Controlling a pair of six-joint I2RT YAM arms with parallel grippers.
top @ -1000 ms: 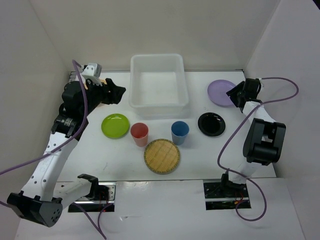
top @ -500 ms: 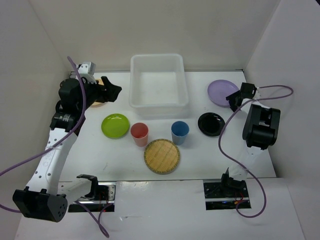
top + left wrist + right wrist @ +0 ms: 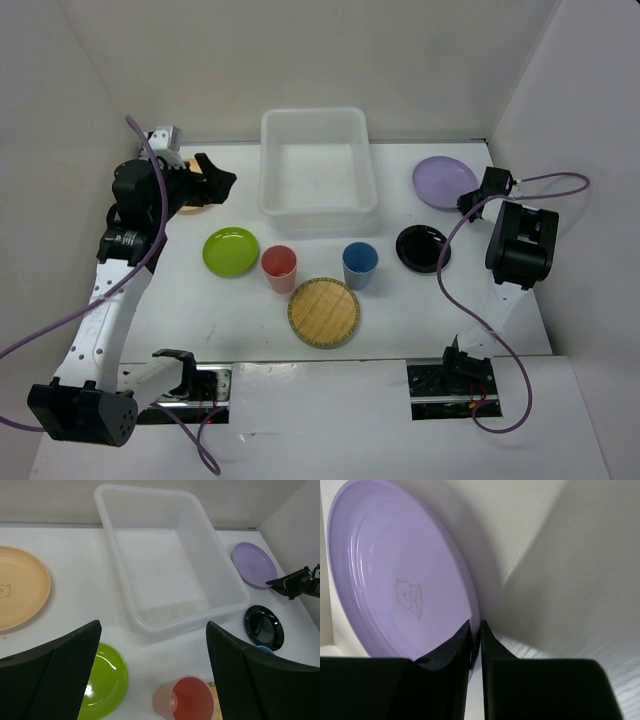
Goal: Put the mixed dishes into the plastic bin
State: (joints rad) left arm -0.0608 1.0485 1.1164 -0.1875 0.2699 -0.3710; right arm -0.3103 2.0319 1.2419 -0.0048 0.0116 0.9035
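The right gripper (image 3: 474, 628), pinching the lilac plate (image 3: 395, 580) by its rim, was right of the plastic bin (image 3: 318, 211), the spread left gripper (image 3: 153, 630) left of it.

The bin (image 3: 318, 165) is set with a plate (image 3: 440, 180) at 3 o'clock, one cup (image 3: 279, 267) at 7 and another cup (image 3: 360, 264) at 5
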